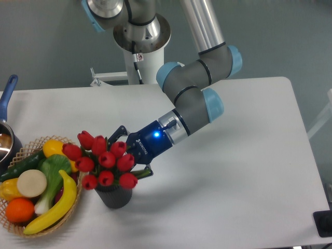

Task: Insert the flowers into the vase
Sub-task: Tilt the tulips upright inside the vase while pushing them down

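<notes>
Wicker basket of toy fruit and vegetables sits at the counter's front left corner, a pot just behind it at the left edge. Immediately right, the vase stands upright near the front edge, the flowers bunched over its mouth. Jaws are spread, flanking the flowers from the right; contact cannot be confirmed.
</notes>
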Robot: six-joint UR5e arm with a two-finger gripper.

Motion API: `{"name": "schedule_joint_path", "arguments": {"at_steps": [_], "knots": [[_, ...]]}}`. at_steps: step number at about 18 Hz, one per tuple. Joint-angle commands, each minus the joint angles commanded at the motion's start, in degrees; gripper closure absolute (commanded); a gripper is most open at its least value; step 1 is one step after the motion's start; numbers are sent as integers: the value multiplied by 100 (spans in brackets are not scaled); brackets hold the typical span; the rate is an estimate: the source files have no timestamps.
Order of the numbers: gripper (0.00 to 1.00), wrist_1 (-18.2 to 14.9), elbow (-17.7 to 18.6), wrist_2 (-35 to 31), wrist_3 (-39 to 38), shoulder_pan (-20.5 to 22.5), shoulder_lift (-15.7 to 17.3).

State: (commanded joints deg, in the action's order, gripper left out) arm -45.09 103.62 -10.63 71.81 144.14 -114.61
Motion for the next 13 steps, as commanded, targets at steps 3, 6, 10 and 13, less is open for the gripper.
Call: {"name": "schedule_joint_path", "arguments": {"at_steps": [3,6,10,13], "knots": [[25,-9,0,0,0,0,0],[13,0,0,-17,9,0,0],[0,9,0,-44,53,17,9],[0,26,-9,-149,53,53,61]]}}
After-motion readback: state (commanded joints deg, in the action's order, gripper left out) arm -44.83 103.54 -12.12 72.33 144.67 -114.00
